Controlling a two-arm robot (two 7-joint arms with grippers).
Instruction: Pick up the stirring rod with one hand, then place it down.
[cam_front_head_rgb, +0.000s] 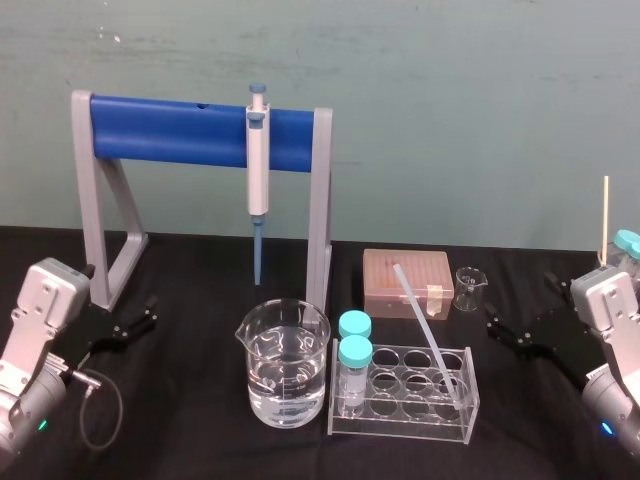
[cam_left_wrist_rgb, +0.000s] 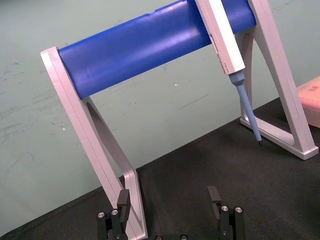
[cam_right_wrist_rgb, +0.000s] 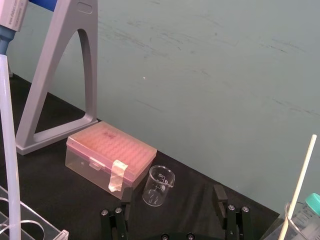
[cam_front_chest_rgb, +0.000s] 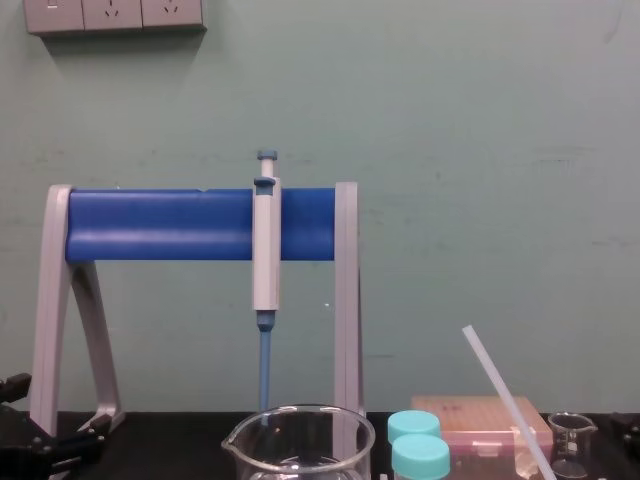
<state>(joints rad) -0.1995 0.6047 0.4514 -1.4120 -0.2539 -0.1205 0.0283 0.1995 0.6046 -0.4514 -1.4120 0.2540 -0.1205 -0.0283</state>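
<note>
The stirring rod (cam_front_head_rgb: 428, 335) is parked in the clear test tube rack (cam_front_head_rgb: 400, 428) at the middle of the black-covered table (cam_front_head_rgb: 200, 450). Its lower end sits in a well on the rack's right side, and its upper end leans back and to the left, toward the pink tip box (cam_front_head_rgb: 380, 285). Standing at that slant, most of its length is up in the air with nothing around it. That looks like the reason for keeping it there: a claw can close on the shaft without scraping the table.

The right gripper (cam_front_head_rgb: 505, 333) hovers low over the table, to the right of the rack and apart from it. Its fingers are spread and hold nothing, and from its wrist the small glass beaker (cam_right_wrist_rgb: 159, 186) and the tip box lie straight ahead. It is the nearer claw to the rod, so I take it to be the one meant for the pick. The left gripper (cam_front_head_rgb: 140, 318) waits at the far left by the foot of the grey-and-blue pipette stand (cam_front_head_rgb: 170, 130), also spread and empty.

The pickup has not started. Two capped vials (cam_front_head_rgb: 354, 355) share the rack and a large beaker of water (cam_front_head_rgb: 283, 375) stands just beside it, so a reach from the right looks like the clearer way in. The rod would probably come out best along its own slant.
</note>
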